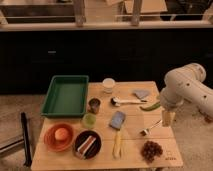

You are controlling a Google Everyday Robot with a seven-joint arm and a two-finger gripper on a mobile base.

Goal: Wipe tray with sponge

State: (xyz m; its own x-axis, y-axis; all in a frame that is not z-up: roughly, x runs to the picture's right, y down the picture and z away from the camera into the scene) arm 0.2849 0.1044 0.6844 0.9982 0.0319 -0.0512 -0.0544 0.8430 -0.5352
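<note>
The green rectangular plastic tray (49, 96) sits at the back left corner of the wooden worktop (132, 150), the flat blue rectangular sponge (117, 119) lies apart from it near the middle, and the gripper (167, 119) hangs by the right edge, its state impossible to tell.
</note>
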